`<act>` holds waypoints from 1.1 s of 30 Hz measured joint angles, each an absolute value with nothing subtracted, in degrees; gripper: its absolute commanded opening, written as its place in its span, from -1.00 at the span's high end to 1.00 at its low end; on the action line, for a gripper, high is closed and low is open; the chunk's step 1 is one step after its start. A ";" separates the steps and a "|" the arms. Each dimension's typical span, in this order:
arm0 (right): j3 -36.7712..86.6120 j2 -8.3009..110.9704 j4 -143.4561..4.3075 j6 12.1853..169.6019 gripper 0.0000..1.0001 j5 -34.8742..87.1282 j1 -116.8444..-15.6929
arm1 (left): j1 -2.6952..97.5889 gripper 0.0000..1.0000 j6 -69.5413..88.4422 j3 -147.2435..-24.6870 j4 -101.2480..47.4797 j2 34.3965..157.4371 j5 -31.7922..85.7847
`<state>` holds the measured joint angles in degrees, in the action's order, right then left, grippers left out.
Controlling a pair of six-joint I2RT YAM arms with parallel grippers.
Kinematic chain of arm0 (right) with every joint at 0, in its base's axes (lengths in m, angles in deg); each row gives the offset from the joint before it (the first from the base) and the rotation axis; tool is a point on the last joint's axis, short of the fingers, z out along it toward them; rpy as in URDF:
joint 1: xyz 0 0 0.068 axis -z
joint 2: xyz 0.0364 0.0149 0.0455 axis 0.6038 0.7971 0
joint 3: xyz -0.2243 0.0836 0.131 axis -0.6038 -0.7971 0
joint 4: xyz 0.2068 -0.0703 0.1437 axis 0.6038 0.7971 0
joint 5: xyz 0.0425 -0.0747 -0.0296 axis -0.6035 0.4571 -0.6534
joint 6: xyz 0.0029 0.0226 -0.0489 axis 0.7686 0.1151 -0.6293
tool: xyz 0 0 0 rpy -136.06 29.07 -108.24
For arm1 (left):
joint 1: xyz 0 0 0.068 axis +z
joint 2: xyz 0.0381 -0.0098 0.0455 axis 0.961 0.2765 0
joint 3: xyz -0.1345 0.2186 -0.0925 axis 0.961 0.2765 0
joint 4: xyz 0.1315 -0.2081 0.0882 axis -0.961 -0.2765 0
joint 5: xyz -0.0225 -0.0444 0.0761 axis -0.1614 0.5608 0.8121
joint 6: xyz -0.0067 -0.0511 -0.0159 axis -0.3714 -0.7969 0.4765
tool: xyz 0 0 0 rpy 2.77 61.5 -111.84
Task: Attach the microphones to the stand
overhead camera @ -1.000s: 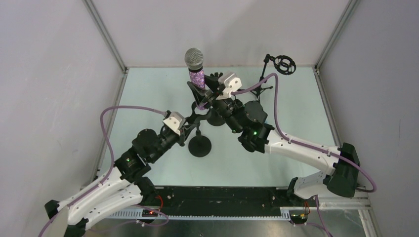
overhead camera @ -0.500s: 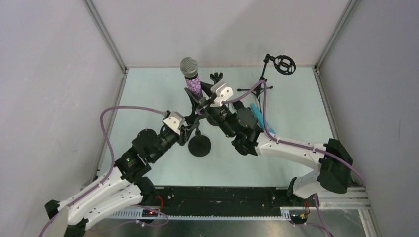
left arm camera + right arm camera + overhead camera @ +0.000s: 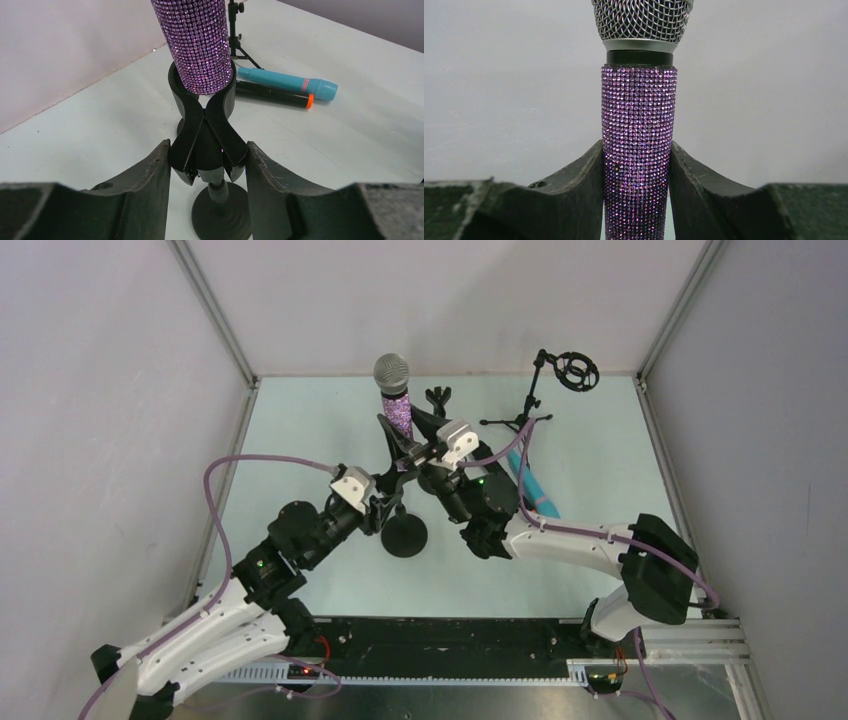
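purple glitter mic (image 3: 638,150) | teal mic (image 3: 285,82) | black mic (image 3: 270,95), orange end | black stand (image 3: 207,145)

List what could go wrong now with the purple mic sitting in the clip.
1. Only the bottom end of the purple microphone sits in the clip; if the right gripper lets go, the tall mic might tilt out.
2. The left gripper hugs the clip's tabs; a skewed retreat could tug the stand over, perhaps onto the teal microphone and black microphone lying nearby.

My white left arm (image 3: 200,625) and white right arm (image 3: 580,540) reach inward. The right gripper (image 3: 636,150) clamps the purple glittery microphone (image 3: 639,115); the left gripper (image 3: 208,150) is partly spread, its grip unclear.
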<state>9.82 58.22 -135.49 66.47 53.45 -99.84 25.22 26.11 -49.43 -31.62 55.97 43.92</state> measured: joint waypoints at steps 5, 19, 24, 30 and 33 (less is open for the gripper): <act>9.25 60.08 -140.34 64.59 1.00 53.95 -100.21 | 25.22 1.00 26.57 -49.43 -31.64 55.97 43.07; 9.43 58.22 -136.93 63.89 1.00 54.06 -100.17 | 25.22 -0.97 27.14 -49.48 -32.82 56.45 43.92; 9.73 55.18 -130.11 65.16 1.00 53.30 -100.19 | 25.22 -0.99 27.01 -49.48 -33.04 57.18 44.60; 9.95 54.06 -127.07 66.69 1.00 52.71 -100.30 | 25.22 -0.99 27.10 -49.48 -31.71 58.55 45.19; 10.06 54.06 -126.81 66.89 1.00 52.47 -100.47 | 25.22 -0.99 27.10 -49.48 -30.33 59.30 45.08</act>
